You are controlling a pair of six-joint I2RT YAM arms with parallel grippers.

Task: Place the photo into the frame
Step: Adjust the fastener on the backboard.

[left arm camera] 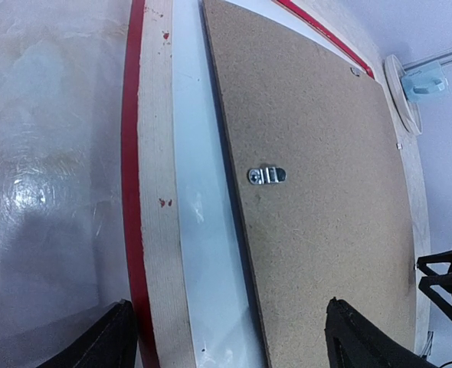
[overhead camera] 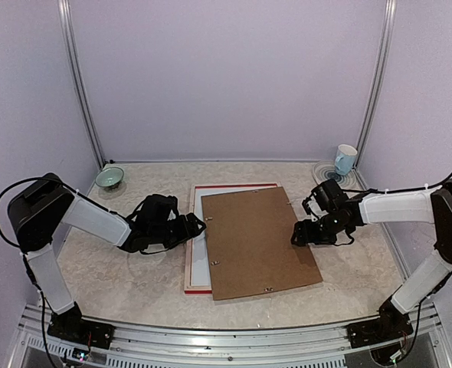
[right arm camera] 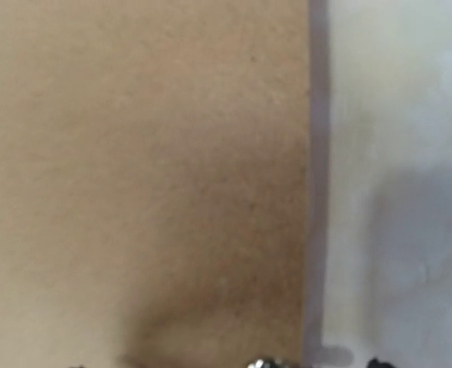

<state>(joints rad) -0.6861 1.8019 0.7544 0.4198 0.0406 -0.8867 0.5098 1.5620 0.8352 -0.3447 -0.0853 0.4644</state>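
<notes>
Marbled table point(overhead camera: 119, 276) under lilac walls point(overhead camera: 226, 77) carries a green bowl point(overhead camera: 109, 178) at back left. Left gripper point(overhead camera: 201, 224): jaws spread over the left rail of the frame point(overhead camera: 191, 268), gripping nothing. Frame: face down at centre, white sheet point(overhead camera: 201, 245) inside, brown backing board point(overhead camera: 257, 241) lying askew on top. Right gripper point(overhead camera: 296, 234): jaws spread at the board's right edge. Cup point(overhead camera: 345, 159) at back right.

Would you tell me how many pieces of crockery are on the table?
3: green bowl back left, mug back right, plate under the mug. None apparently hidden.
</notes>
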